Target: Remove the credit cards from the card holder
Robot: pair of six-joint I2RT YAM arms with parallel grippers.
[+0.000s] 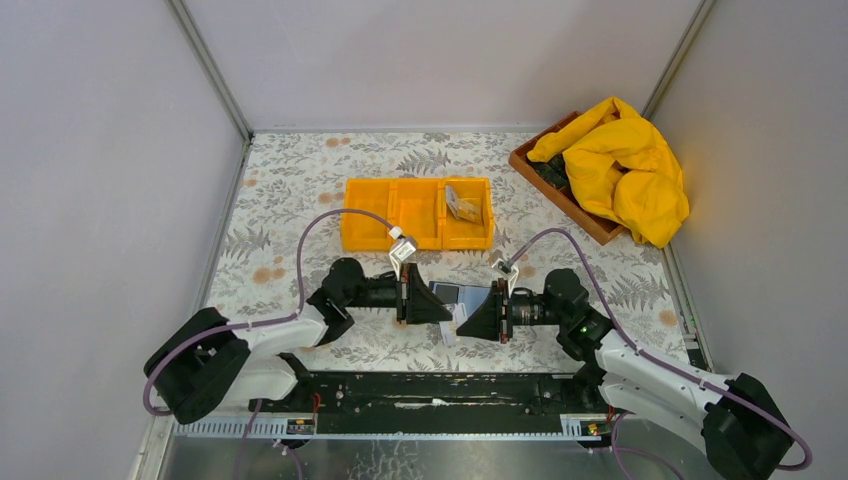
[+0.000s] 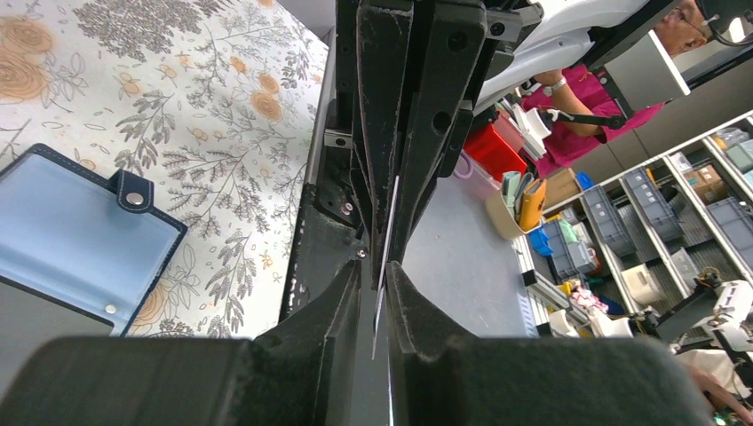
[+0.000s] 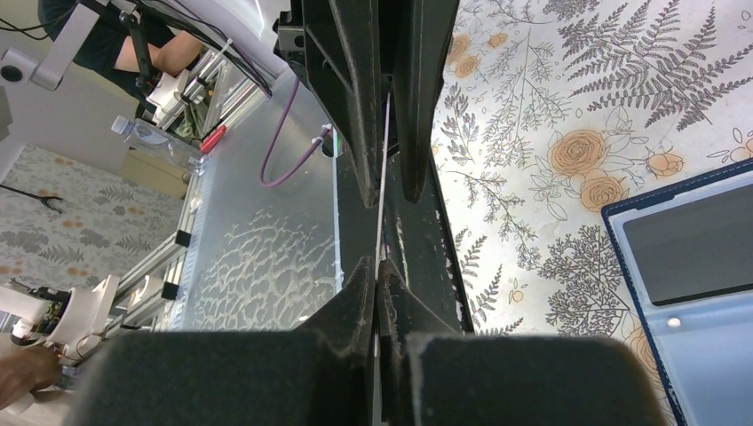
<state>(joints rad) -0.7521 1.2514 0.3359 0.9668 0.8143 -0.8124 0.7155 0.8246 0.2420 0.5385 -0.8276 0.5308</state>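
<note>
Navy-edged and pale blue inside, the card holder point(image 1: 472, 297) lies open and flat on the floral tablecloth point(image 1: 300, 180), directly under the spot where my two pincers meet tip to tip near the front middle of the table. My right pincer point(image 3: 380, 266) is clenched on a thin credit card point(image 3: 384, 177). I see the card edge-on, as a pale sliver rising out of my fingertips. It is held on its edge in the air, well above the holder, and does not touch the holder. My left pincer point(image 2: 374, 277) faces it from the opposite side, and the same card's edge sits in the narrow slot between its fingers. Those fingers stand slightly apart, with a gap showing on one side of the card, so this pincer is loose around the card and not pinching it. From my left wrist the holder lies to the left of my fingers, its snap tab point(image 2: 133, 191) on the side nearest them. From my right wrist it lies off to the right, with a dark grey pocket showing inside the blue border. Beyond both pincers the orange three-compartment tray point(image 1: 365, 228) sits on the cloth, with other cards point(image 1: 462, 205) leaning in its right-hand compartment. At the far right corner a wooden box point(image 1: 560, 197) holds a crumpled yellow cloth point(image 1: 630, 170).
</note>
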